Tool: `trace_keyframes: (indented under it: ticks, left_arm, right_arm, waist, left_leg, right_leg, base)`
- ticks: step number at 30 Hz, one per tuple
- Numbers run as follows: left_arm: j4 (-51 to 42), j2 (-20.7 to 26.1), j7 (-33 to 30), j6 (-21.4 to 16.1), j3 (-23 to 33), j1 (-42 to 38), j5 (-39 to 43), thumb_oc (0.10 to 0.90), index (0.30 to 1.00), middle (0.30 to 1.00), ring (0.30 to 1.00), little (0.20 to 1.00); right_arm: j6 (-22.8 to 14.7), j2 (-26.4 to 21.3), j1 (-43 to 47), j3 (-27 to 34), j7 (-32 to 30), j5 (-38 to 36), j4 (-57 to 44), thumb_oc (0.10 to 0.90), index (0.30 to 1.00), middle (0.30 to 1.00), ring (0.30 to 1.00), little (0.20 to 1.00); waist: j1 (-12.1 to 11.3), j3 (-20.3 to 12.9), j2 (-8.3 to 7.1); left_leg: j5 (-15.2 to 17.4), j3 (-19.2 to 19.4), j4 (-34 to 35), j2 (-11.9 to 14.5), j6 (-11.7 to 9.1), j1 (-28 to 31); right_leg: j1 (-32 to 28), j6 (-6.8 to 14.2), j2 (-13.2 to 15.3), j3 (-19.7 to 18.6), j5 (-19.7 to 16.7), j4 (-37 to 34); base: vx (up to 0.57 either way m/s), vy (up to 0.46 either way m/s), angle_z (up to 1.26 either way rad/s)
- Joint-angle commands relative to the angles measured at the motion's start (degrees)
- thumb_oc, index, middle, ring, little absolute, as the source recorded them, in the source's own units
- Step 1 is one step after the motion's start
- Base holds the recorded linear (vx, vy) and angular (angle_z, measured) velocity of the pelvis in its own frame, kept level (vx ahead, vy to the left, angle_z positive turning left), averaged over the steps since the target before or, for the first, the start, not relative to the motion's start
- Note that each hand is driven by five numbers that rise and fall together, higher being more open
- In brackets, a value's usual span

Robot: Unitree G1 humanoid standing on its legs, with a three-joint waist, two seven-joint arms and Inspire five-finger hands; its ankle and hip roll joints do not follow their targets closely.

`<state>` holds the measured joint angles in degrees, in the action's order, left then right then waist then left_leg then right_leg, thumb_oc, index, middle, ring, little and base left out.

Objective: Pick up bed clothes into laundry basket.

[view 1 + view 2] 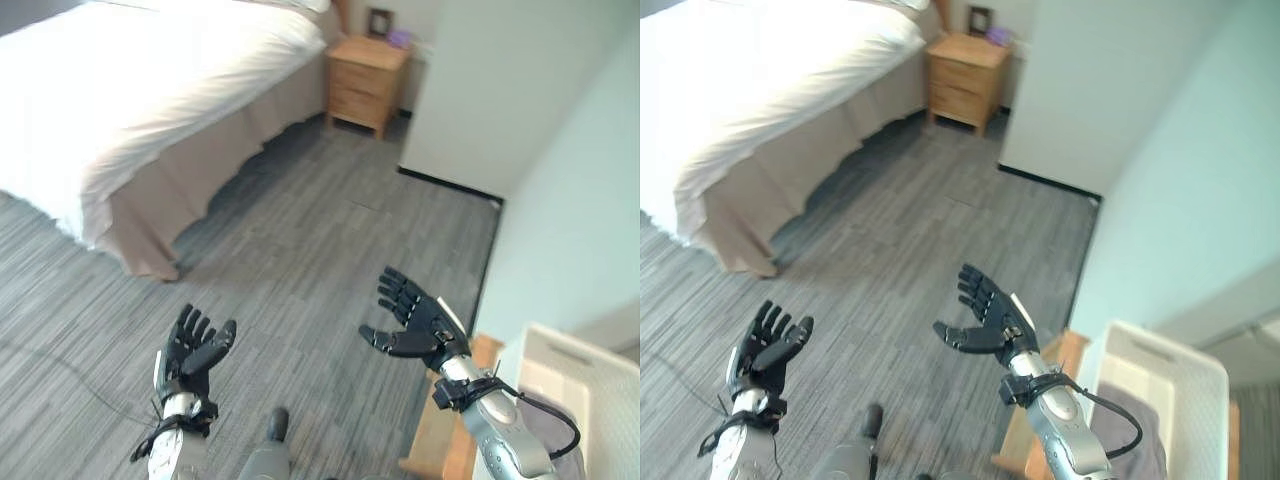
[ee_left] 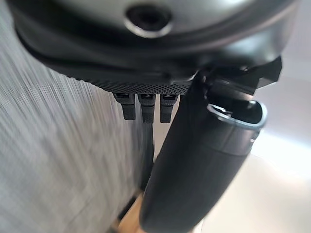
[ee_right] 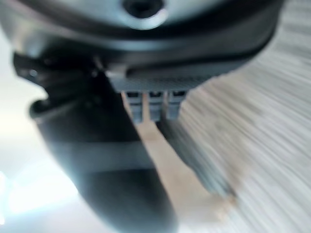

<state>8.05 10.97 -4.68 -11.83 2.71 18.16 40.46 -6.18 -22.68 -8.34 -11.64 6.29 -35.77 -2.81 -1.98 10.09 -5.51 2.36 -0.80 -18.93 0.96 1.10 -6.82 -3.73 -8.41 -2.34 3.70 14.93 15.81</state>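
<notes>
The bed (image 1: 150, 90) with its white cover and beige skirt stands at the far left, across the grey carpet. A white laundry basket (image 1: 1160, 385) with grey cloth inside sits at the lower right beside my right arm. My left hand (image 1: 195, 350) is raised over the carpet at the lower left, open and holding nothing. My right hand (image 1: 412, 320) is up at the lower right, fingers spread, open and holding nothing. Both hands are well short of the bed.
A wooden nightstand (image 1: 365, 80) stands at the bed's far corner against the wall. A white wall block (image 1: 500, 90) juts out at the right. A light wooden piece (image 1: 450, 420) lies on the floor next to the basket. Grey carpet (image 1: 320, 240) stretches between me and the bed.
</notes>
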Motion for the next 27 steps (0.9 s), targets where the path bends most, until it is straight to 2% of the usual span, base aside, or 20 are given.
trace_keyframes:
  ticks: [1,2,4,5,7,10,11,12,13,14,16,18,22,27]
  left_arm:
    - [-9.13,3.06,2.95,-3.99,-1.1,-7.47,-2.65,0.8,0.9,0.9,0.9,0.9]
    - [-9.11,3.29,2.89,-4.16,-1.56,-8.35,-2.81,0.8,0.9,0.9,0.9,0.9]
    - [-8.34,3.27,2.98,-4.39,-3.19,-10.22,-3.0,0.8,0.9,0.9,0.9,0.9]
    - [-8.22,3.07,2.58,-4.48,-3.61,-11.23,-3.74,0.8,0.9,0.9,0.9,0.9]
    - [-9.01,3.25,1.81,-4.38,-4.25,-11.8,-4.75,0.8,0.9,0.9,0.9,0.9]
    - [-9.58,3.58,1.32,-4.27,-4.25,-11.85,-6.07,0.8,0.9,0.9,0.9,0.9]
    - [-9.41,4.0,0.73,-4.39,-4.22,-12.71,-6.51,0.8,0.9,0.9,0.9,0.9]
    - [-8.38,5.11,0.52,-5.03,-5.11,-15.28,-6.65,0.8,0.9,0.9,0.9,0.9]
    - [-8.36,5.14,0.52,-5.05,-5.1,-15.33,-6.65,0.8,0.9,0.9,0.9,0.9]
    - [-8.06,5.57,0.54,-5.11,-5.55,-16.17,-7.19,0.8,0.9,0.9,0.9,0.9]
    - [-9.06,5.89,0.58,-5.17,-5.36,-16.0,-8.39,0.8,0.9,0.9,0.9,0.9]
    - [-8.84,5.63,0.28,-5.44,-6.05,-16.83,-8.58,0.8,0.9,0.9,0.9,0.9]
    - [-9.87,5.43,-0.04,-5.64,-4.71,-14.79,-8.5,0.8,0.9,0.9,0.9,0.9]
    - [-11.49,5.57,2.1,-4.7,-3.84,-11.2,-8.68,0.8,0.9,0.9,0.9,0.9]
  right_arm:
    - [-5.85,1.78,1.8,4.07,0.94,-3.68,-5.26,0.8,0.9,0.9,0.9,0.9]
    - [-6.1,2.06,0.66,4.72,0.9,-3.63,-5.59,0.8,0.9,0.9,0.9,0.9]
    - [-6.3,2.25,-0.97,6.13,0.85,-2.77,-6.04,0.8,0.9,0.9,0.9,0.9]
    - [-6.4,2.3,-1.08,6.7,0.73,-2.32,-5.86,0.8,0.9,0.9,0.9,0.9]
    - [-6.57,2.66,-0.75,6.54,0.08,-1.58,-5.21,0.8,0.9,0.9,0.9,0.9]
    - [-5.92,3.61,-0.49,5.91,0.0,-0.63,-4.47,0.8,0.9,0.9,0.9,0.9]
    - [-5.82,4.0,-0.14,5.51,0.0,-0.54,-4.54,0.8,0.9,0.9,0.9,0.9]
    - [-5.79,4.47,0.42,5.2,-0.04,-0.63,-4.46,0.8,0.9,0.9,0.9,0.9]
    - [-5.79,4.5,0.47,5.2,-0.04,-0.63,-4.45,0.8,0.9,0.9,0.9,0.9]
    - [-5.71,4.38,0.12,5.37,-0.11,0.06,-4.53,0.8,0.9,0.9,0.9,0.9]
    - [-5.32,4.15,-0.06,5.51,-0.55,1.71,-4.14,0.8,0.9,0.9,0.9,0.9]
    - [-5.24,4.08,0.2,5.89,-0.97,2.12,-3.1,0.8,0.9,0.9,0.9,0.9]
    - [-4.67,2.75,2.13,4.14,-0.23,2.94,-1.33,0.8,0.9,0.9,0.9,0.9]
    - [-3.56,0.57,2.92,3.51,2.12,3.05,-2.0,0.8,0.9,0.9,0.9,0.9]
  waist:
    - [4.18,-2.97,1.01]
    - [5.42,-3.63,1.65]
    - [7.16,-5.0,2.84]
    - [7.63,-5.04,3.17]
    - [7.74,-4.33,3.79]
    - [8.33,-3.34,4.0]
    - [8.77,-2.63,4.13]
    - [10.44,-2.29,4.13]
    - [10.39,-2.39,4.09]
    - [10.93,-2.73,4.25]
    - [10.14,-3.72,4.61]
    - [9.56,-5.12,3.82]
    - [6.93,-6.51,3.49]
    - [4.91,-6.77,3.03]
  left_leg:
    - [1.05,8.67,-2.88,5.83,-4.71,4.37]
    - [2.32,10.58,-1.16,6.1,-5.07,6.87]
    - [4.35,13.19,7.97,4.76,-4.86,9.84]
    - [4.81,12.79,10.99,3.78,-4.49,10.25]
    - [5.4,10.7,14.27,2.59,-3.26,11.13]
    - [4.63,11.1,16.83,1.89,-1.78,11.84]
    - [4.43,10.47,16.84,1.89,-1.55,11.68]
    - [3.5,7.6,16.16,1.18,-1.28,10.03]
    - [3.31,7.66,16.21,1.16,-1.29,9.84]
    - [3.12,5.28,15.75,0.74,-1.19,9.05]
    - [2.64,3.61,15.69,1.1,-1.21,8.28]
    - [2.57,1.99,15.61,-0.12,-0.8,7.91]
    - [2.25,1.63,15.64,0.33,-1.07,8.29]
    - [0.56,-0.9,16.33,1.82,-2.78,8.23]
  right_leg:
    - [3.76,9.48,4.77,3.92,-8.84,-12.5]
    - [4.08,9.64,5.13,6.98,-8.95,-12.51]
    - [5.32,10.8,6.24,11.25,-10.25,-12.57]
    - [6.34,11.47,6.9,12.13,-11.18,-12.12]
    - [8.53,12.23,7.4,12.07,-12.41,-10.12]
    - [11.89,13.81,9.06,11.13,-14.54,-5.99]
    - [13.14,14.67,8.94,8.51,-14.03,-3.6]
    - [14.38,15.73,6.11,-2.55,-13.22,-1.07]
    - [14.53,15.7,6.1,-2.61,-13.47,-1.26]
    - [13.28,15.7,4.99,-8.72,-12.16,-0.58]
    - [11.57,15.17,7.32,-9.39,-11.27,-0.67]
    - [8.12,14.91,8.22,-10.78,-11.23,-5.96]
    - [6.66,14.34,6.72,-10.69,-10.54,-8.52]
    - [3.47,13.04,6.08,-7.51,-10.19,-11.83]
  base:
    - [-0.2,0.026,1.75]
    - [-0.19,0.068,1.94]
    - [-0.18,0.115,2.17]
    - [-0.18,0.138,1.45]
    - [-0.19,0.163,0.8]
    - [-0.18,0.147,-0.15]
    - [-0.25,0.075,-0.25]
    - [-0.19,0.038,-0.09]
    - [-0.15,-0.005,0.39]
    - [-0.06,-0.046,0.7]
    - [-0.07,-0.094,0.94]
    - [-0.03,-0.086,0.76]
    - [-0.02,-0.141,0.2]
    - [-0.02,-0.184,0.1]
